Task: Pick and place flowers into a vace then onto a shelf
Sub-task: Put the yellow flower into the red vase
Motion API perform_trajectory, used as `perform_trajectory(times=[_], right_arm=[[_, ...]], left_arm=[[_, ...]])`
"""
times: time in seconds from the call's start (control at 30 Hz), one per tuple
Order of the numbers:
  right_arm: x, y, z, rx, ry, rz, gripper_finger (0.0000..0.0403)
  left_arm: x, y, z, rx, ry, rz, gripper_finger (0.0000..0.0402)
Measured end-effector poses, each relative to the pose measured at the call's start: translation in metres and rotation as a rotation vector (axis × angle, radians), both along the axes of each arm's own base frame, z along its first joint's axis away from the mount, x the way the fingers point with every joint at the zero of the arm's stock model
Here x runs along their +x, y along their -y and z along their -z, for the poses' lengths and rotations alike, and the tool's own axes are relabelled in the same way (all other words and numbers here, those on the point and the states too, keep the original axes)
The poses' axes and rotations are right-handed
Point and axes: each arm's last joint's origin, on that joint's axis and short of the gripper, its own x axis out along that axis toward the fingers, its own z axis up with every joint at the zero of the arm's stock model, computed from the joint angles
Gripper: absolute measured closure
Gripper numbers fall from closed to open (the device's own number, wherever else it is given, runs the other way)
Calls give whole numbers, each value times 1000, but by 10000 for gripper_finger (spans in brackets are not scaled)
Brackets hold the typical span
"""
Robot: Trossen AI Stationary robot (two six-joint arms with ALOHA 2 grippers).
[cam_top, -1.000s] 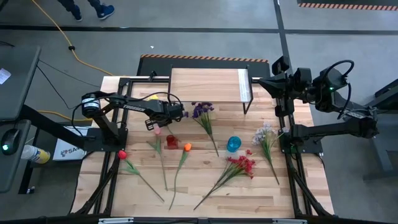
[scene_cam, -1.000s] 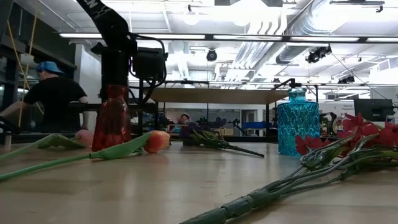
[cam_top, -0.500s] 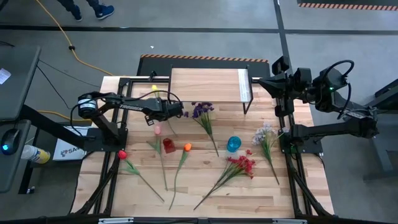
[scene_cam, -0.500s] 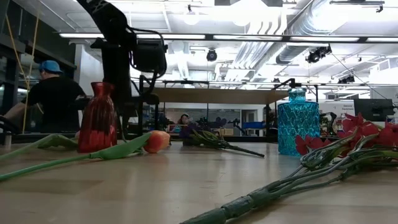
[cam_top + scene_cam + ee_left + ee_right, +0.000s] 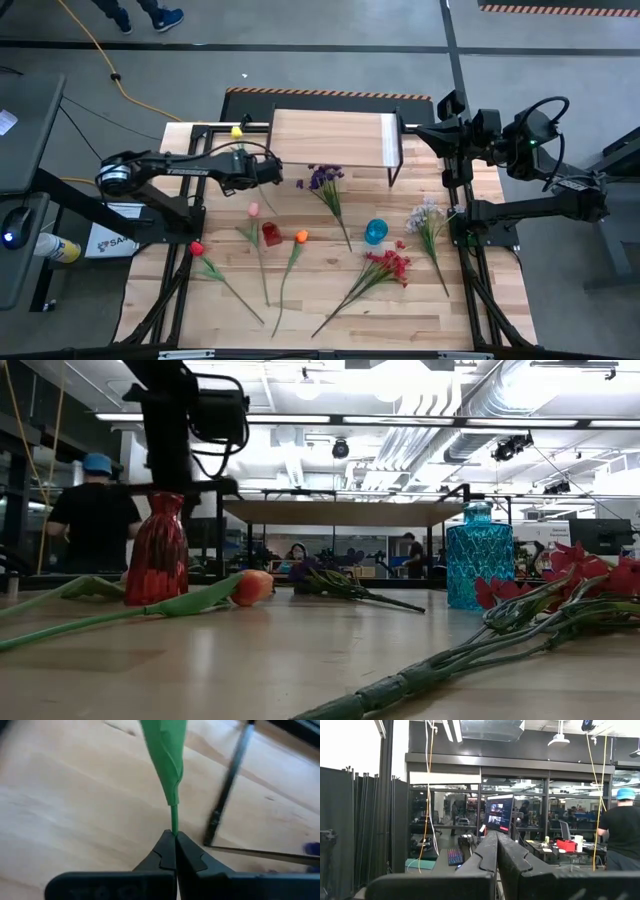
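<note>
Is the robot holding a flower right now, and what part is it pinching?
Yes. The left gripper is shut on the yellow tulip, pinching its thin green stem below a leaf. The right gripper holds nothing.

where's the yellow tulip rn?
High view: the yellow tulip is at the table's far left, just left of the shelf. The left end effector is shut on its green stem, above the pink tulip.

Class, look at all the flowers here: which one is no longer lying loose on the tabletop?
The yellow tulip. Its green stem is pinched in the left gripper, while every other flower lies free on the table.
</note>
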Motion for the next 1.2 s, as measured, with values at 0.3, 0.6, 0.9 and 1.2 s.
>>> perform_trajectory(times=[0.3,0.6,0.9,1.2], right_arm=[[0,0,0,3,1,10,402],[0,0,0,-32,0,25,402],[4,6,19,-7,-199,186,402],[10,7,50,55,-511,157,402]], left_arm=[[-13,6,-19,37,47,3,375],[-20,16,-36,80,121,65,375],[-27,32,-87,190,207,289,375],[-31,59,-166,306,313,594,375]])
